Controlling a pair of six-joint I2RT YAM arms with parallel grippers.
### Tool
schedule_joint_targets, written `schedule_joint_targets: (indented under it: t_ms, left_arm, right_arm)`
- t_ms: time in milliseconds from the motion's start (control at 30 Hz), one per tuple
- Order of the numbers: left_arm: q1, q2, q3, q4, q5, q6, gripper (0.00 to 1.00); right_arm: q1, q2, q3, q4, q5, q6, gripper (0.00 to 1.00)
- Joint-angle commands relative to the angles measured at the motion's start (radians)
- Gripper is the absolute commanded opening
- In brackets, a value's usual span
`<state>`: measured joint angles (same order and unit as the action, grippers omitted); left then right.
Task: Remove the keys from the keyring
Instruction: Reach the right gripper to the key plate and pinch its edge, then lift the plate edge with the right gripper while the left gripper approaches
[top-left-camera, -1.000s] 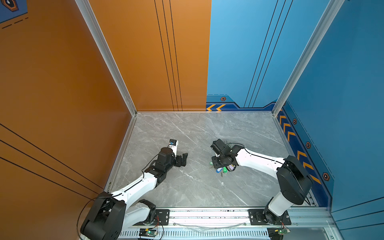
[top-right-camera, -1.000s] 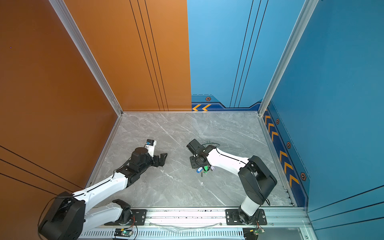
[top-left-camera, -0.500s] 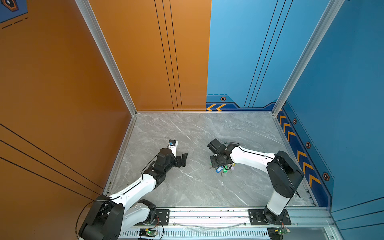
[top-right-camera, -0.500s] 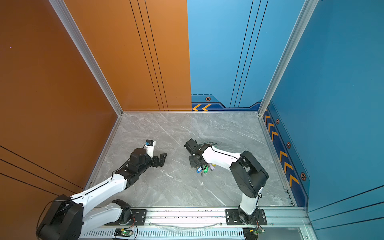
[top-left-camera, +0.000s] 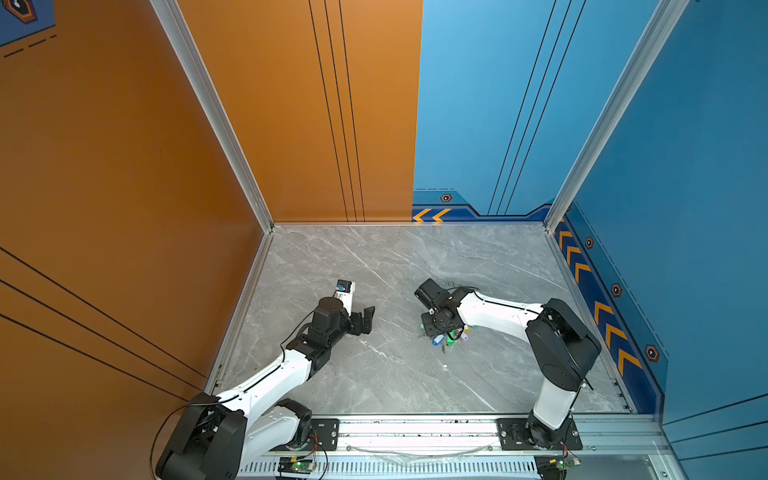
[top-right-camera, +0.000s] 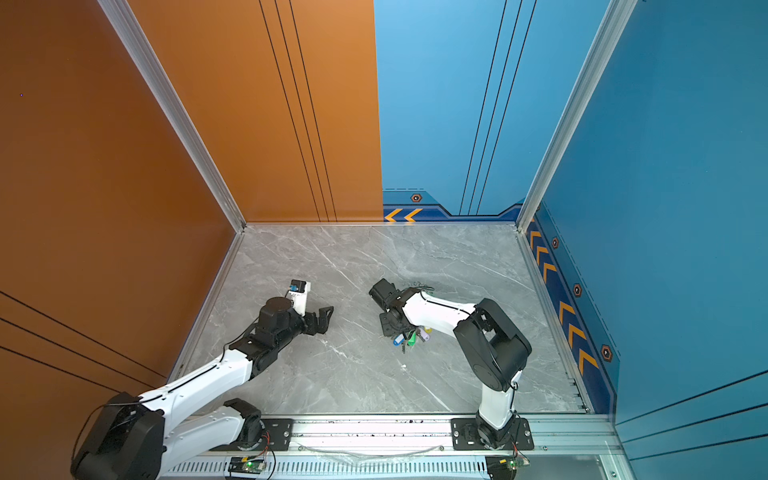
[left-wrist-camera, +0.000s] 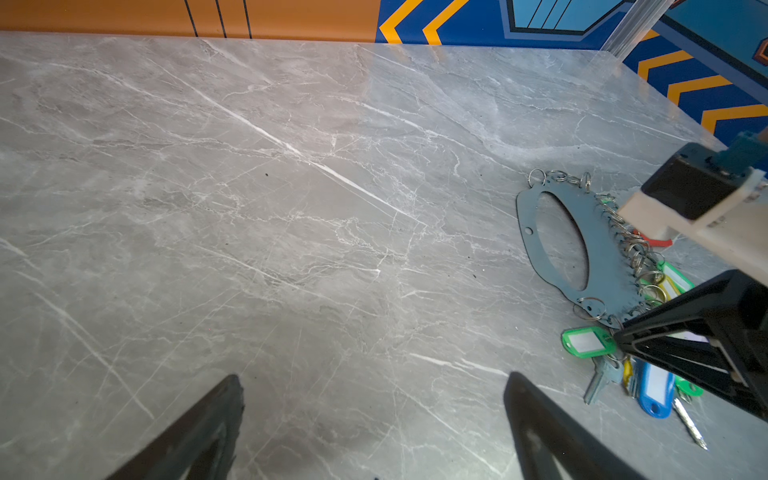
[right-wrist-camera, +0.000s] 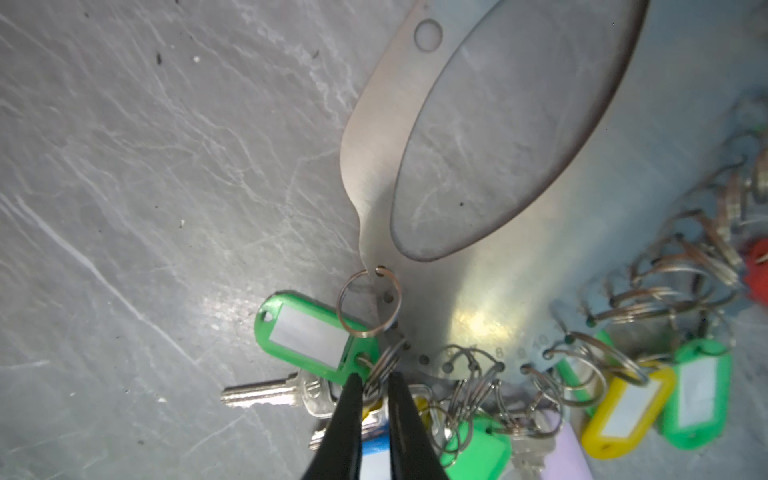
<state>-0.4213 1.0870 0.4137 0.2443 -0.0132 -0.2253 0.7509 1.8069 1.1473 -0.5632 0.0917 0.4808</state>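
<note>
The keyring (right-wrist-camera: 374, 145) is a flat grey oval plate lying on the marble table, its edge fringed with small silver split rings; it also shows in the left wrist view (left-wrist-camera: 604, 266). The keys (right-wrist-camera: 257, 392) with green, yellow, blue and pale tags bunch along that edge and peek out under the right arm in both top views (top-left-camera: 446, 338) (top-right-camera: 409, 338). My right gripper (right-wrist-camera: 374, 376) (top-left-camera: 432, 328) points down at the bunch, its thin black fingertips closing on a split ring beside the green tag (right-wrist-camera: 303, 332). My left gripper (left-wrist-camera: 374, 376) (top-left-camera: 365, 320) stands open over bare table, well left of the keyring.
An orange wall (top-left-camera: 166, 208) bounds the table on the left, and a blue wall on the right; the back wall is half orange, half blue. The metal mounting rail (top-left-camera: 415, 430) runs along the front edge. Bare marble (top-left-camera: 374, 266) lies between and behind the arms.
The right gripper's jaws have narrowed onto the split ring, and its wrist has shifted slightly left over the keys. The left arm has stayed put, still open.
</note>
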Motion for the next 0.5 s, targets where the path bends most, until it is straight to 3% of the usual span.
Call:
schedule_joint_targets:
  t_ms: [0, 300, 467]
  left_arm:
    - [-0.01, -0.009, -0.011, 0.017, 0.013, 0.02, 0.98]
    - [-0.011, 0.004, -0.007, 0.019, 0.024, 0.021, 0.98]
    - [-0.018, 0.025, -0.005, 0.041, 0.074, 0.024, 0.98]
  right_arm:
    - [-0.013, -0.008, 0.02, -0.032, 0.027, 0.01, 0.11]
    - [-0.042, -0.063, -0.011, -0.032, 0.015, -0.031, 0.04]
    - [-0.042, -0.111, -0.052, -0.031, 0.012, -0.139, 0.04]
